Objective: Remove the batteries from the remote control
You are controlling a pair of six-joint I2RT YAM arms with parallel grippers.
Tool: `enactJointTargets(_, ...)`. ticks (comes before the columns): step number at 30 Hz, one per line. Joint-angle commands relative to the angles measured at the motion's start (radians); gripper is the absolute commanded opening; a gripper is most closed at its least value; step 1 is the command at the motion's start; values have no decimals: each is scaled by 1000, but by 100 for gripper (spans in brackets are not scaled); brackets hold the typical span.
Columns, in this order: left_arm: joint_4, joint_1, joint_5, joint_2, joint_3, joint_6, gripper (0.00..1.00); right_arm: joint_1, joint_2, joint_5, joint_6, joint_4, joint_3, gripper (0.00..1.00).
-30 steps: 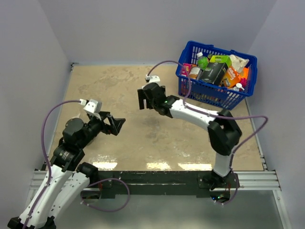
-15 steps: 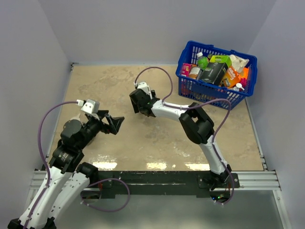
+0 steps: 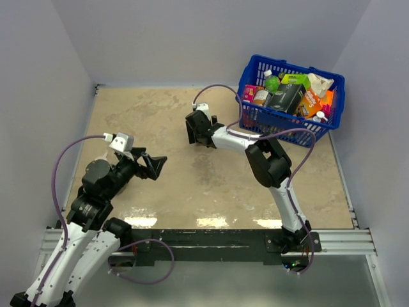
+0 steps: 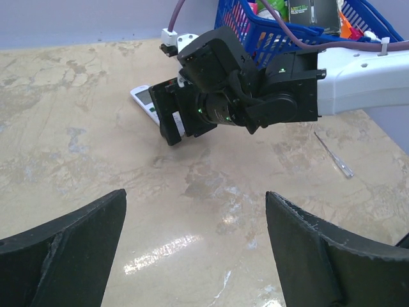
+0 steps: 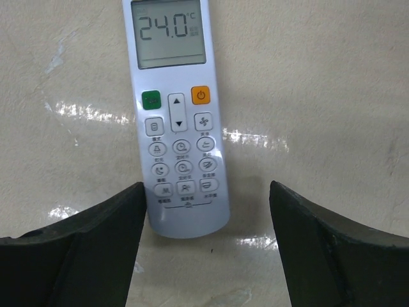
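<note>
The right pincer (image 5: 204, 192) stands wide, its two dark fingers (image 5: 83, 224) flanking the lower end of the remote control (image 5: 176, 121) with bare counter (image 5: 319, 96) showing on one side. Only the left finger touches the handset. The remote lies flat with its button face up and its small screen lit with digits, so its back is against the counter and cannot be seen. From the left wrist camera only the screen end of the remote (image 4: 146, 102) shows past the right pincer's black body.

Compared with a second ago, the right arm has folded. Its elbow, then stretched out toward the right edge, now sits closer to the middle of the counter. Its pincer (image 3: 195, 131) swung a little toward the left and near side half a second ago, and has since come back to about its earlier spot, left of the blue basket (image 3: 291, 125).

The left pincer (image 3: 156, 166) hangs above the left part of the counter, well apart from the remote. Its jaws are spread wide and hold nothing, and the arm has barely shifted. A thin rod-like tool (image 4: 332, 153) lies on the counter below the right arm.
</note>
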Motion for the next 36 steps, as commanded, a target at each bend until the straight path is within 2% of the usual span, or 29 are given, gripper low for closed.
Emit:
enactJointTargets(1, 42, -2, -7, 3, 5, 14, 93, -4, 17, -49, -10, 60, -2, 78)
enactJointTargets(10, 39, -4, -19, 15, 5, 17, 93, -10, 7, -112, -36, 124, -40, 67)
enactJointTargets(13, 36, -4, -19, 21, 6, 17, 93, -11, -16, -125, -39, 147, -65, 59)
enactJointTargets(14, 36, -2, -19, 20, 6, 17, 93, -11, -22, -141, -44, 153, -83, 52)
enactJointTargets(17, 37, -2, -27, 21, 5, 17, 93, -11, -73, -169, -61, 173, -143, 40)
enactJointTargets(19, 37, -2, -31, 24, 3, 17, 93, -11, -110, -168, -62, 189, -186, 37)
enactJointTargets(22, 34, -2, -40, 35, 5, 17, 92, -5, -200, -171, -61, 189, -276, 34)
enactJointTargets(26, 28, -2, -57, 36, 6, 16, 92, 24, -340, -190, -30, 213, -484, 31)
enactJointTargets(31, -1, -2, -91, 59, 13, 3, 91, 76, -595, -224, 45, 268, -723, 31)
enactJointTargets(36, -10, -2, -108, 92, 29, -9, 90, 93, -798, -321, 142, 307, -951, 30)
